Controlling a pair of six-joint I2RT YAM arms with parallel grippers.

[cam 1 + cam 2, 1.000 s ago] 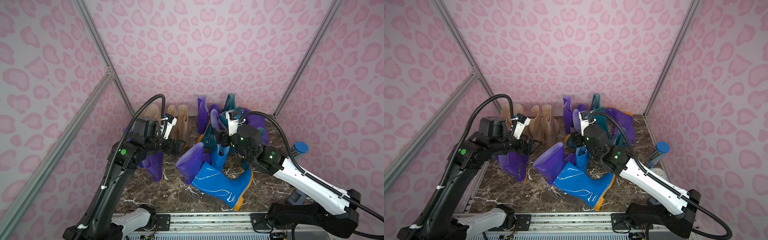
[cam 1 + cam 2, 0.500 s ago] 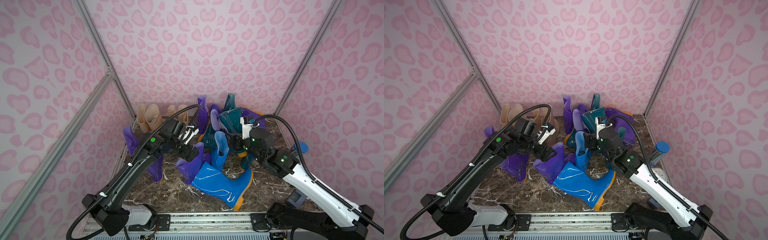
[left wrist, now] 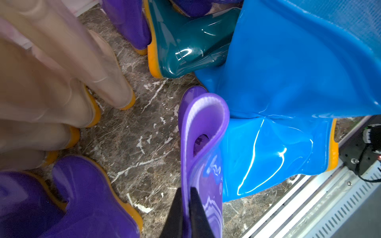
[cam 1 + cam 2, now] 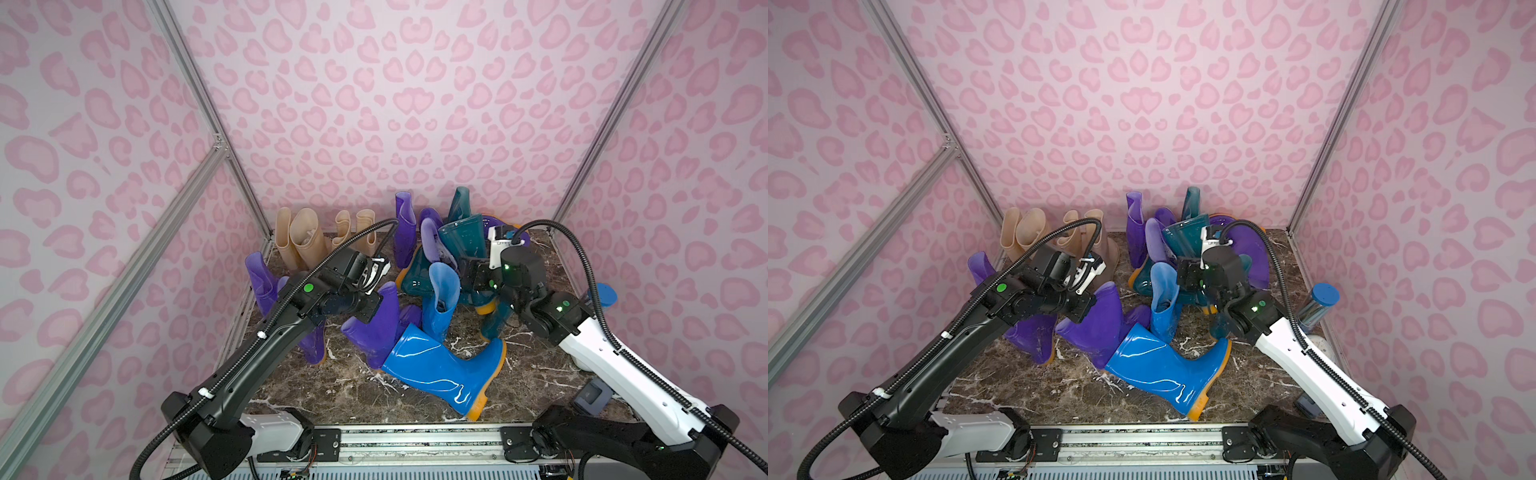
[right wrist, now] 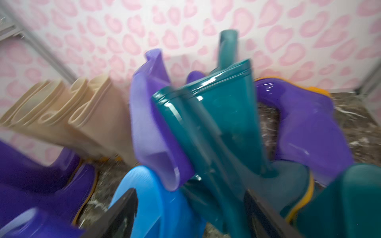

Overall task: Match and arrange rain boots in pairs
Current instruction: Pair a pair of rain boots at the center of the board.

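Left claw (image 3: 186, 198) pinches the folded rim of a glossy purple boot (image 3: 203, 127); right claw (image 5: 189, 216) spread wide near a teal boot (image 5: 222, 115).

- Beige boot (image 4: 307, 239): four.
- Purple boot (image 4: 374, 328): at least six; they overlap in the pile, so the exact total cannot be told.
- Bright blue boot (image 4: 440, 370): two.
- Dark teal boot (image 4: 465, 239): at least three; the exact total cannot be told.
- Cylinder with a blue cap (image 4: 604, 294): one.
- Robot arm (image 4: 266, 349): two.
- Small grey block (image 4: 592, 397): one.
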